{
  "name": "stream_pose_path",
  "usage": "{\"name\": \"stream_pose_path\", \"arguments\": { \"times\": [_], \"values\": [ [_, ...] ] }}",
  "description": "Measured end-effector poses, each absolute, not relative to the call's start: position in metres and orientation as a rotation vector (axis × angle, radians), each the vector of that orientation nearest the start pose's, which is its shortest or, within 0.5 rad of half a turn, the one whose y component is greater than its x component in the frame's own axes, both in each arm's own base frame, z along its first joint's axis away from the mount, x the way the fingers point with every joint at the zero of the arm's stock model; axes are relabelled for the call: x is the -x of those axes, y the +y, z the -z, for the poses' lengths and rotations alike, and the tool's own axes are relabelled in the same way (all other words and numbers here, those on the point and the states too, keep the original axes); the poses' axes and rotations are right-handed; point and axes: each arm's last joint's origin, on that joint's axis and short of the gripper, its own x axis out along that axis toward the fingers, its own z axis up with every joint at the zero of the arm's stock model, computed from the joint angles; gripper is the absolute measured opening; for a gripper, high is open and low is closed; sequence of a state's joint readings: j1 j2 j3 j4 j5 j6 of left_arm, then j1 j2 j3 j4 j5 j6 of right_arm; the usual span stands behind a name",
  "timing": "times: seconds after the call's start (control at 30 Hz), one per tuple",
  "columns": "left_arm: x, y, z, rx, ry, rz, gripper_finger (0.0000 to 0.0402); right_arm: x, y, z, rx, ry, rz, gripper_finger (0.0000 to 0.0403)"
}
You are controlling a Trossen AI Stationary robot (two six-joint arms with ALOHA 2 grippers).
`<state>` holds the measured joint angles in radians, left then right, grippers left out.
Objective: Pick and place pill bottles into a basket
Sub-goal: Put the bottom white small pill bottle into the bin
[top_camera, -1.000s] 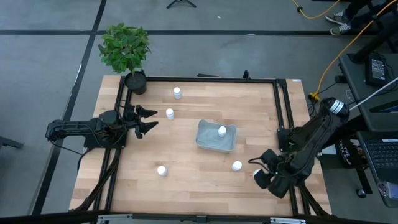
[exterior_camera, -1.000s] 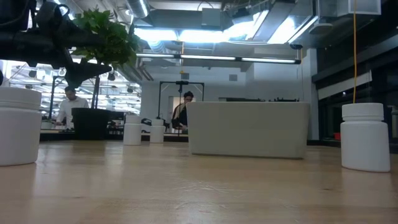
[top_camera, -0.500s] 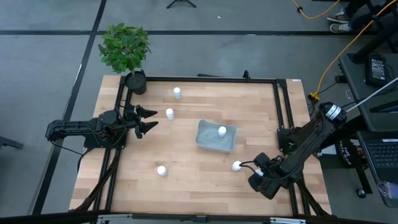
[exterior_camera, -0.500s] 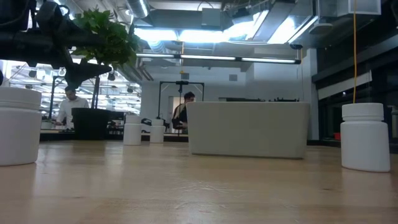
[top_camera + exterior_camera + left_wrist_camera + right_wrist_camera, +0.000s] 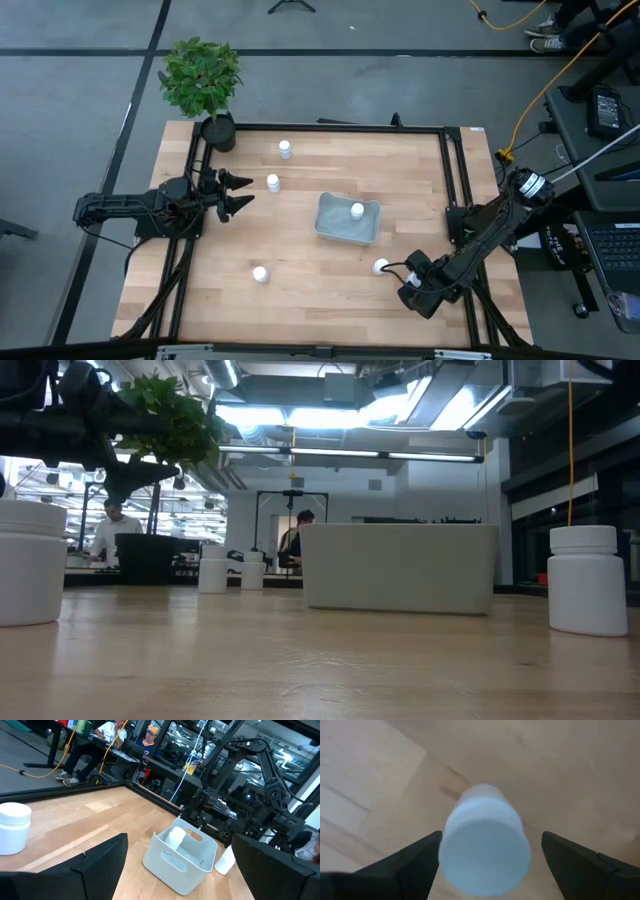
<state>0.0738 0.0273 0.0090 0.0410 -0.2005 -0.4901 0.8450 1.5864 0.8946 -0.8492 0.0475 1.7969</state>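
Right jaws wide, straddling bottle near worktop's front right corner. Lower squarely, centre cap, then close gently. Left jaws wide, idle at left edge.

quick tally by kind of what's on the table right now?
Pill bottles: 6 — five on the table, one in the basket
Basket: 1
Potted plant: 1
Grippers: 2 — left gripper, right gripper
Total: 10
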Motion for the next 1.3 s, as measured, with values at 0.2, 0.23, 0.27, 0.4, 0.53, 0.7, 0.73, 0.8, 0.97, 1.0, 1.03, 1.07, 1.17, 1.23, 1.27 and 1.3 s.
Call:
{"name": "stream_pose_path", "arguments": {
  "times": [0.2,0.23,0.27,0.4,0.53,0.7,0.73,0.8,0.97,1.0,1.03,1.07,1.17,1.23,1.27,1.3],
  "values": [
    [-0.098,0.013,-0.168,0.511,-0.093,-0.262,0.0349,-0.18,0.182,-0.164,-0.739,1.386,0.708,0.0335],
    [-0.098,0.013,-0.168,0.511,-0.092,-0.262,0.0349,-0.182,0.182,-0.165,-0.739,1.386,0.7,0.0332],
    [-0.098,0.013,-0.168,0.511,-0.093,-0.262,0.0349,-0.184,0.181,-0.166,-0.741,1.384,0.695,0.0328],
    [-0.098,0.013,-0.168,0.511,-0.093,-0.262,0.0349,-0.188,0.18,-0.169,-0.753,1.39,0.687,0.0308],
    [-0.098,0.013,-0.168,0.51,-0.092,-0.262,0.0349,-0.187,0.181,-0.169,-0.767,1.429,0.678,0.0272],
    [-0.098,0.013,-0.168,0.509,-0.092,-0.262,0.0349,-0.187,0.181,-0.169,-0.771,1.45,0.677,0.0223],
    [-0.098,0.013,-0.168,0.509,-0.092,-0.262,0.0349,-0.187,0.181,-0.169,-0.77,1.45,0.676,0.0214],
    [-0.098,0.013,-0.168,0.509,-0.092,-0.262,0.0349,-0.187,0.181,-0.169,-0.77,1.45,0.674,0.0196],
    [-0.098,0.013,-0.168,0.509,-0.092,-0.262,0.0349,-0.187,0.181,-0.171,-0.769,1.45,0.667,0.0172],
    [-0.098,0.013,-0.168,0.509,-0.092,-0.262,0.0349,-0.187,0.181,-0.171,-0.767,1.449,0.66,0.0172],
    [-0.098,0.013,-0.168,0.509,-0.092,-0.262,0.0349,-0.186,0.181,-0.172,-0.765,1.449,0.651,0.0172],
    [-0.098,0.013,-0.168,0.509,-0.092,-0.262,0.0349,-0.186,0.18,-0.174,-0.766,1.448,0.644,0.0172],
    [-0.098,0.013,-0.168,0.509,-0.092,-0.262,0.0349,-0.185,0.177,-0.18,-0.766,1.445,0.63,0.0175],
    [-0.098,0.013,-0.168,0.509,-0.092,-0.262,0.0349,-0.183,0.173,-0.185,-0.761,1.443,0.614,0.0174],
    [-0.098,0.013,-0.168,0.509,-0.092,-0.262,0.0349,-0.183,0.17,-0.189,-0.76,1.439,0.607,0.0171],
    [-0.098,0.013,-0.168,0.509,-0.092,-0.262,0.0349,-0.182,0.167,-0.192,-0.755,1.425,0.601,0.0171]
  ]
}}
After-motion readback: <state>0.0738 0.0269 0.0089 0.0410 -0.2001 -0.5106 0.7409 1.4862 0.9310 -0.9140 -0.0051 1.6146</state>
